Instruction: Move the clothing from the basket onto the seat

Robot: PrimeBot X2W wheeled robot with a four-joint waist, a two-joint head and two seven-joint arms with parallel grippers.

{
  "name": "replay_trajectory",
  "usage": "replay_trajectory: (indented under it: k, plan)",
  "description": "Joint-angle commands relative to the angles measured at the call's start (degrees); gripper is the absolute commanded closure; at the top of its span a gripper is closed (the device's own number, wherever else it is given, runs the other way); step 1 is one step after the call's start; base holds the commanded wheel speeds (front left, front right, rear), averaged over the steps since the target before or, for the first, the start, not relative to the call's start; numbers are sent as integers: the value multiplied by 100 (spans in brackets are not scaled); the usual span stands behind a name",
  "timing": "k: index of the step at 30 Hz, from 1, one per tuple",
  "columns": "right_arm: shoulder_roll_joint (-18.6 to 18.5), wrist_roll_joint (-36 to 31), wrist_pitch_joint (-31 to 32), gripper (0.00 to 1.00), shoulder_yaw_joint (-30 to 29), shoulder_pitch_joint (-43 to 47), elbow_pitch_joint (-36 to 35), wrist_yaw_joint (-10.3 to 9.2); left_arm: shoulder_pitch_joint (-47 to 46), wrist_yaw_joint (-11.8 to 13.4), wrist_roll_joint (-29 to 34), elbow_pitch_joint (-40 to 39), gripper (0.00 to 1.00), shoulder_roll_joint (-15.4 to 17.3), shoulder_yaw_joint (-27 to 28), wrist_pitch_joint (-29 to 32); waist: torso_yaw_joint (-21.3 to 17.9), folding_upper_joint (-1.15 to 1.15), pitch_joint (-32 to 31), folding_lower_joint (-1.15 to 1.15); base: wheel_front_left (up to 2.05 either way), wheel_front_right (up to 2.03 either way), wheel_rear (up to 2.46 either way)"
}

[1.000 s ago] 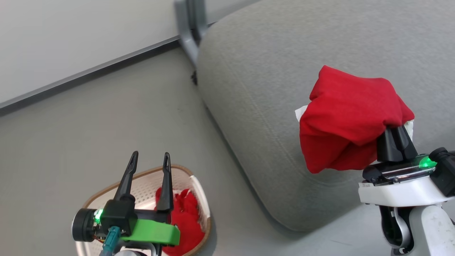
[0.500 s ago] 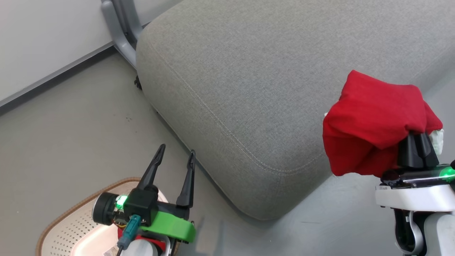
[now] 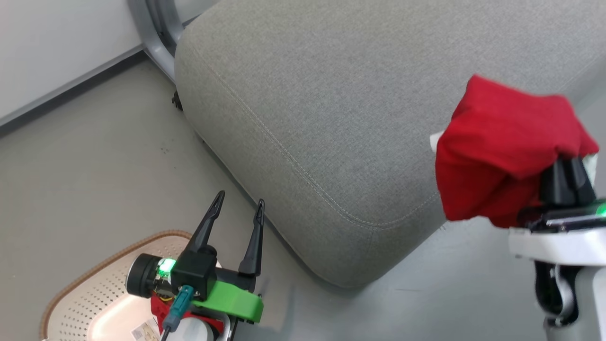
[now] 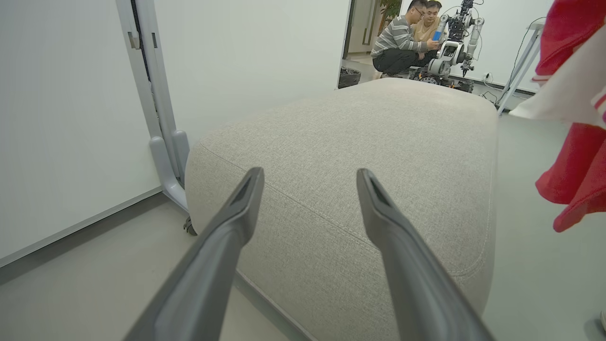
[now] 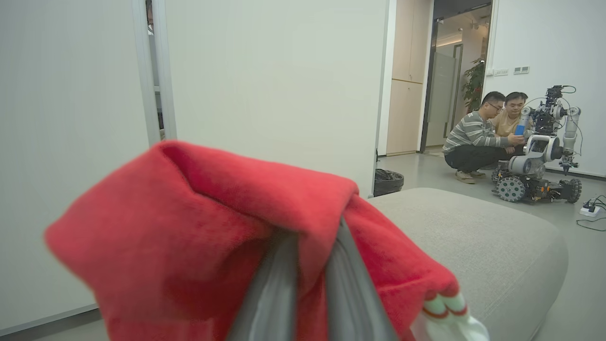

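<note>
Grey floor (image 3: 94,156) and a pale wall (image 3: 47,47) frame the work; bg of the right wrist view has 2 people (image 5: 478,137) crouched by another robot (image 5: 539,161), well apart from it.

Red garment (image 3: 506,156) is bunched up in the air, draped over the right end effector (image 3: 567,166). Its 2 fingers (image 5: 274,293) are pinched together on the fabric, w/ cloth folded over their tips, and a white striped cuff (image 5: 445,308) dangles below. It hangs near the right edge of the seat (image 3: 331,118), but the left wrist view puts the cloth off to the side, prob. over floor rather than cushion.

2nd garment (image 3: 158,310) lies in the basket (image 3: 90,298), mostly hidden under the left arm. The left end effector (image 3: 240,199) is spread wide w/ nothing between its fingers, near the seat's front corner.

Risks, as I judge them:
1) Letting go here drops the garment on the floor, or on the rounded edge where it slides off, bc most of it isn't over the cushion.
2) Fabric wrapped over the fingertips may cling when they part, so the cloth rides back w/ the arm.
3) The dangling cuff could drag on the seat edge and pull the bunch loose early.
4) 1 garment is left in the basket, so the task is approx half done at best.
</note>
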Motion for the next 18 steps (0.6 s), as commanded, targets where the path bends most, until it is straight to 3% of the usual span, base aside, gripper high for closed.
replay_trajectory:
  k: [1, 5, 18]
  plan:
    - [-100, 93, -20, 100, -17, -258, 3, -1, -15, 37, 93, -13, 0, 34, 13, 3, 3, 0, 166, 0, 0, 0, 0]
    - [-451, 287, -20, 100, -64, -978, 157, -1, -62, 97, 246, -58, 0, 35, 22, 3, 24, 0, 531, 0, 0, 0, 0]
    - [-1970, 948, -19, 100, -1080, -3457, 1406, -1, -987, 178, 657, -21, 0, 49, -107, 2, 905, 0, 1942, 0, 0, 0, 0]
